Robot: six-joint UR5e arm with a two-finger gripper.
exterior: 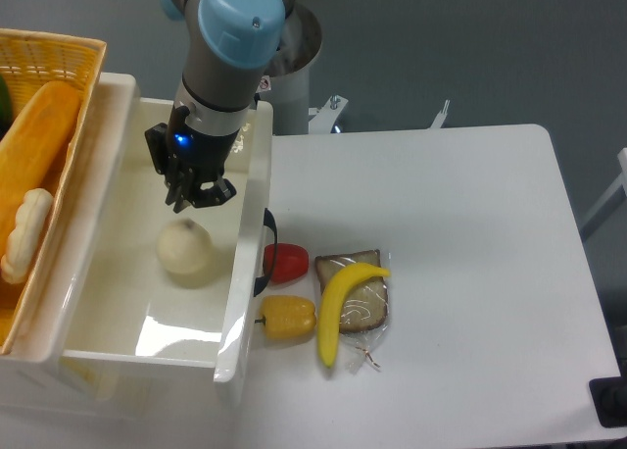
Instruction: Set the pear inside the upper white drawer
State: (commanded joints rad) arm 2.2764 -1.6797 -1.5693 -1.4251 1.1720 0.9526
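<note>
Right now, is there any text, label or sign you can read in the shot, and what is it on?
No readable text anywhere.
Small white sticker with a red mark on the arm: too small to read.
Bagged bread: no legible label.
Drawer, pear, gripper: no markings visible.

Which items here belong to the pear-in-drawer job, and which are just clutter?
Job: pear, lying inside the upper white drawer; gripper above it.

Clutter: banana, bagged bread, yellow pepper, red item, woven basket.
</note>
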